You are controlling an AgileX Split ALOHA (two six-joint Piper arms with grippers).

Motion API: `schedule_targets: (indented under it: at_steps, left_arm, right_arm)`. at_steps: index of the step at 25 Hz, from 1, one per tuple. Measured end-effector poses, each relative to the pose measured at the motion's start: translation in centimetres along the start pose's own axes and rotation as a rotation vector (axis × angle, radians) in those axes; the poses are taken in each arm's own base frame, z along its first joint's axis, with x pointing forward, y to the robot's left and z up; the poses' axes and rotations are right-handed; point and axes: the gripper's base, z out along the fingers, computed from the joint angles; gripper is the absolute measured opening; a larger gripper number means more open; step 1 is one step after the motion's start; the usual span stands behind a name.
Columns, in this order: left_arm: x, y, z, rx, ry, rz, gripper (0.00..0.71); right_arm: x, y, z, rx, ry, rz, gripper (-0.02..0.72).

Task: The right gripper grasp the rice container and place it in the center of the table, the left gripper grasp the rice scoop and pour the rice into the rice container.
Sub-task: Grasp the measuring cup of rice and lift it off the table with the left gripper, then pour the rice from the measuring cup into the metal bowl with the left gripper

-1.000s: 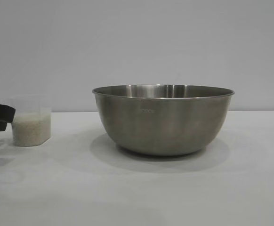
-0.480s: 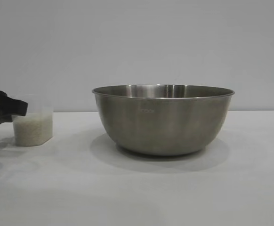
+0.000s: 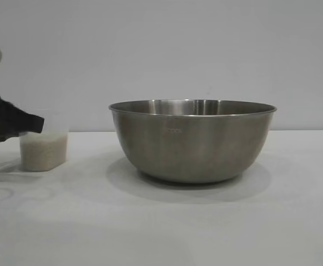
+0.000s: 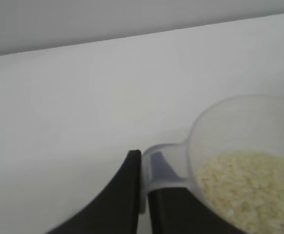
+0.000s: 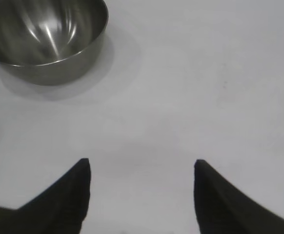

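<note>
The rice container (image 3: 192, 139), a large steel bowl, stands at the middle of the white table (image 3: 161, 221); it also shows empty in the right wrist view (image 5: 44, 36). The rice scoop (image 3: 44, 148), a small translucent cup about half full of rice (image 4: 239, 183), is at the far left, just above the table. My left gripper (image 3: 34, 124) is shut on the scoop's side handle (image 4: 164, 168). My right gripper (image 5: 142, 168) is open and empty, well back from the bowl and out of the exterior view.
A plain grey wall stands behind the table. Bare tabletop lies between the scoop and the bowl and in front of both.
My left gripper has moved right and up with the scoop, which has shifted a little toward the bowl. The bowl has not moved.
</note>
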Motion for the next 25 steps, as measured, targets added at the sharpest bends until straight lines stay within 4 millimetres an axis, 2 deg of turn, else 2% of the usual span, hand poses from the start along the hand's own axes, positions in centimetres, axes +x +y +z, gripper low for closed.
schedule_targets:
  at_steps: [3,6,12,19,25]
  left_arm:
    - [-3.5,-0.1,1.5,0.092,-0.073,0.154,0.000]
    - [-5.6,-1.0,3.3,0.179,-0.067,0.337,0.000]
    - [-8.5,-5.3,6.0,0.345,-0.026,0.789,0.000]
    - [-8.3,-10.0,6.5,0.486,-0.094,1.288,0.000]
    - [-8.4,-10.9,6.5,0.505,-0.189,1.615,0.000]
  right_arm:
    - [0.0,0.0,0.0,0.000,0.000,0.000,0.422]
    - [0.0,0.0,0.0,0.000,0.000,-0.002,0.422]
    - [0.0,0.0,0.0,0.000,0.000,-0.001,0.422]
    - [0.0,0.0,0.0,0.000,0.000,-0.001,0.422]
    - [0.0,0.0,0.0,0.000,0.000,-0.001,0.422]
